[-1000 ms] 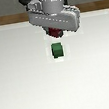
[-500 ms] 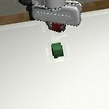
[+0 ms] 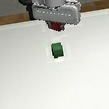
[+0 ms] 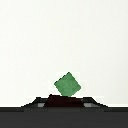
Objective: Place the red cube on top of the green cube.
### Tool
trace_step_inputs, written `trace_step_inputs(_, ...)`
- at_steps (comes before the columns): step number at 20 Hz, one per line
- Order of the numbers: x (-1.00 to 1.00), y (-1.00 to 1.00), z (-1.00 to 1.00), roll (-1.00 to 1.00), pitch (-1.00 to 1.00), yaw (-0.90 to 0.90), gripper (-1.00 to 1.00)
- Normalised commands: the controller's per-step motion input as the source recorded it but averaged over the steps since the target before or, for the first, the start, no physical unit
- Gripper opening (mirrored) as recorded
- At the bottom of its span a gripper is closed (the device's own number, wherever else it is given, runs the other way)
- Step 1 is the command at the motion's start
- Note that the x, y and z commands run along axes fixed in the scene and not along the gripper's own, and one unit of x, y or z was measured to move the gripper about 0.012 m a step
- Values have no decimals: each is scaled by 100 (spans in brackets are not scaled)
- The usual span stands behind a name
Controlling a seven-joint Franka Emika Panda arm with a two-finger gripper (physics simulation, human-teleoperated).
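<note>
Above the table (image 3: pixel 13 77): the red cube (image 3: pixel 56 25) is held clear of the surface, seen in the exterior view as a small dark red patch under the gripper (image 3: pixel 56 26).
Gripper state: the jaws are judged to be closed on the red cube, since it hangs beneath the hand with nothing under it; the fingers themselves are largely hidden by the grey housing, so how narrow the gap is cannot be made out.
Green cube (image 3: pixel 57 50): it is set flat on the white table, near the middle, apart from the gripper and on the camera's side of it in the exterior view.
Wrist view: the green cube (image 4: pixel 68 84) is seen turned like a diamond, just past the dark shape of the held cube (image 4: pixel 64 100).
Step in hand: the carry toward the green cube is judged to be under way; the stack is not yet made.
Doing it well: height should be kept until the red cube is centred over the green one, the faces should be squared to the green cube's turned edges, and release should be made only once contact is felt.
Risk: an off-centre release could tip the red cube off.
Writing and brands: none can be read on either cube, the table or the arm.
</note>
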Motion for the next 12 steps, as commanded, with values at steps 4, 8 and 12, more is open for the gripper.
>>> trace_step_inputs(4,0,0,-25,0,0,0,-100)
trace_step_inputs(8,0,-25,-25,0,0,0,-100)
trace_step_inputs(12,0,0,-50,0,0,0,-100)
